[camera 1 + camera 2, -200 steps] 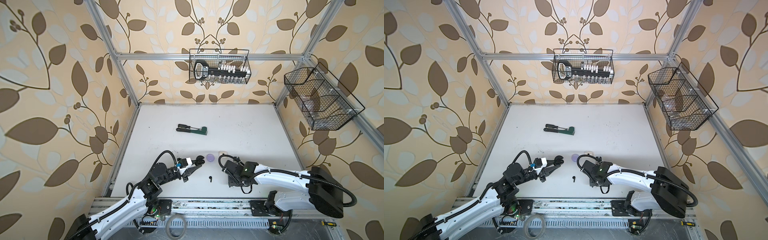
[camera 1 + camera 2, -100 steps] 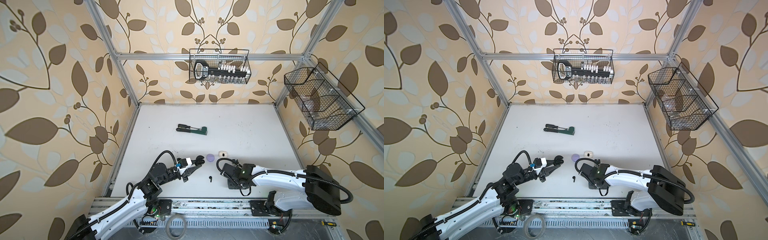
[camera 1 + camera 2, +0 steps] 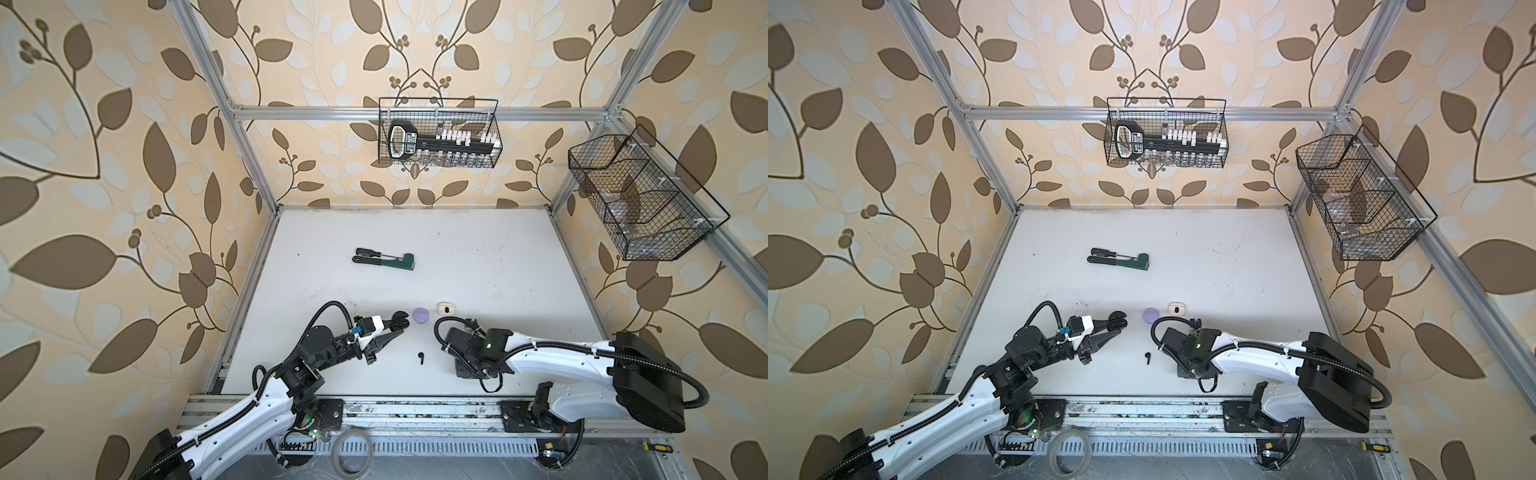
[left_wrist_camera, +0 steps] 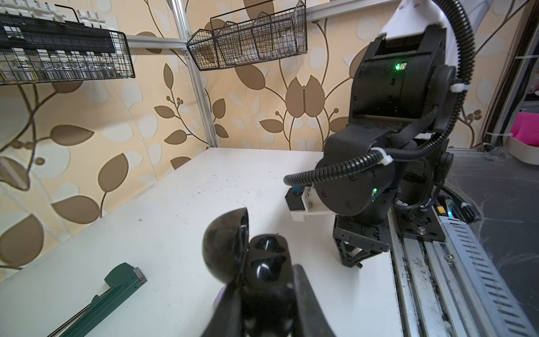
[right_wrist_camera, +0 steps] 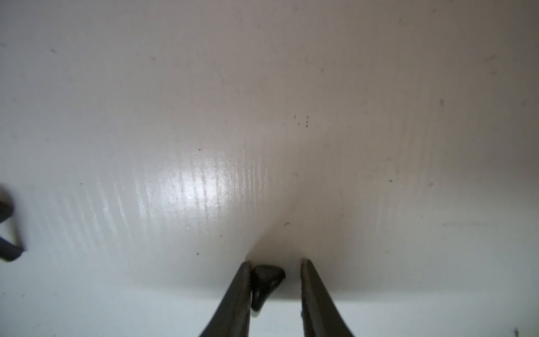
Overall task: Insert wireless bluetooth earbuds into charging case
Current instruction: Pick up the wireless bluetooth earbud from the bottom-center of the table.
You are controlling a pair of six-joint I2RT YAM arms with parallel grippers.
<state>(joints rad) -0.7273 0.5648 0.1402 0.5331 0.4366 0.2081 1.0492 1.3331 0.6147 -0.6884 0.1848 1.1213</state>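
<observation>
Claw (image 5: 276, 260) at right has narrowed around earbud (image 5: 267, 278).

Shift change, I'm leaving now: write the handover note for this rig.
Left gripper: shut on the open black case.
Right gripper: open, tips at the table, straddling one black earbud, not yet clamped.
Second black earbud lies loose between the arms; lilac case and white case sit beyond.
Done: neither black earbud seated. Left: grip, seat both.
</observation>
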